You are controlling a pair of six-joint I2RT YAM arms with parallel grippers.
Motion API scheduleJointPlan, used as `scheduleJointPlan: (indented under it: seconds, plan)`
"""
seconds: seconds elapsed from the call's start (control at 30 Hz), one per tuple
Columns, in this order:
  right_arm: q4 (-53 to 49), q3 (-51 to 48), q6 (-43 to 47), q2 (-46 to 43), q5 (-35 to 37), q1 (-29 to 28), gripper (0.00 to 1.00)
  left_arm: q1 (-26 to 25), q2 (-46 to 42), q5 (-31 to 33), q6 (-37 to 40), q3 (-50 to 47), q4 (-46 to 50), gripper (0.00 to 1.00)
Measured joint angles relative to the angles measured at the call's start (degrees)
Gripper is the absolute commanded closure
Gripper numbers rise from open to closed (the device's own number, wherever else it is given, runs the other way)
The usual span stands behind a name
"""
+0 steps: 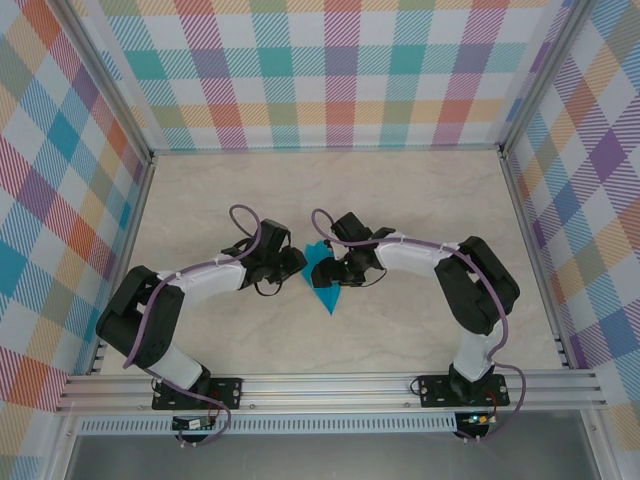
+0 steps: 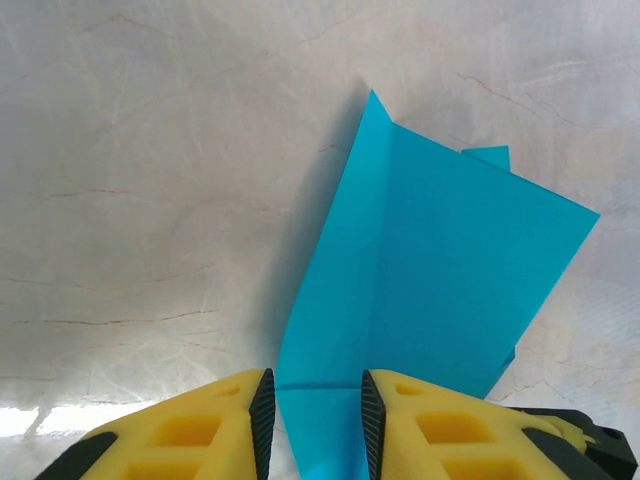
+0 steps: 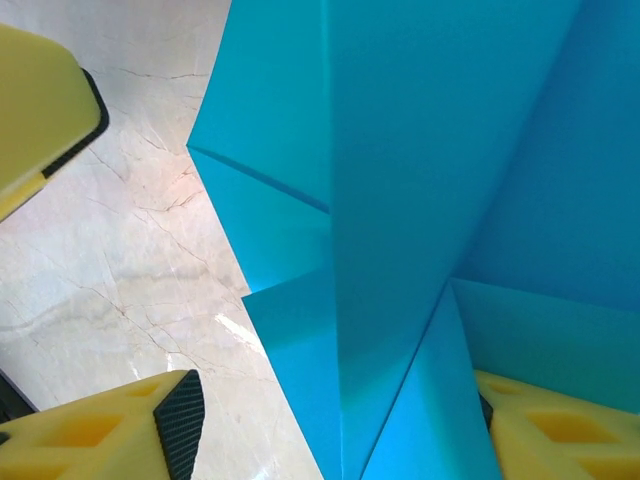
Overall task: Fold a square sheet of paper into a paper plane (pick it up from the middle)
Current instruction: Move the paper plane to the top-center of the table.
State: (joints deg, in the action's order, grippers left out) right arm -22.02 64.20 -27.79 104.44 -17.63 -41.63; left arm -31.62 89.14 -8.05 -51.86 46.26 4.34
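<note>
Right wrist shows right gripper jaws wide astride the paper plane; left wrist shows left gripper narrowly parted.

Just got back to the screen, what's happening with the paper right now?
The left hand and right hand meet at the middle of the table over the teal paper plane, already creased into a pointed dart, tip toward the near edge. Each straddles part of it with fingers apart, neither pinching it.

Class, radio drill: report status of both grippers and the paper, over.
Left gripper open, fingers either side of the paper plane. Right gripper open, jaws wide around it. Nothing else in the way.
</note>
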Motion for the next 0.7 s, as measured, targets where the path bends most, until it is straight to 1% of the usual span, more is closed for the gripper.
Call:
scheduleJointPlan:
  seconds: [0.1,0.27,0.5,0.7]
  plan:
    - [-1.2,0.9,0.0,0.1,1.3,-0.4,0.31,0.0,-0.2,-0.7,0.0,0.0,0.0,0.71]
    - [-3.9,3.9,-0.1,1.6,5.9,-1.6,0.31,0.3,-0.2,-1.1,0.0,0.0,0.2,0.72]
    - [-8.2,7.1,-1.2,3.8,11.7,-3.7,0.30,3.8,-1.0,0.8,-0.1,-0.1,3.4,0.72]
    - [-9.9,8.7,-3.3,4.7,13.7,-5.2,0.31,5.2,-3.1,1.7,-0.2,-0.8,5.0,0.72]
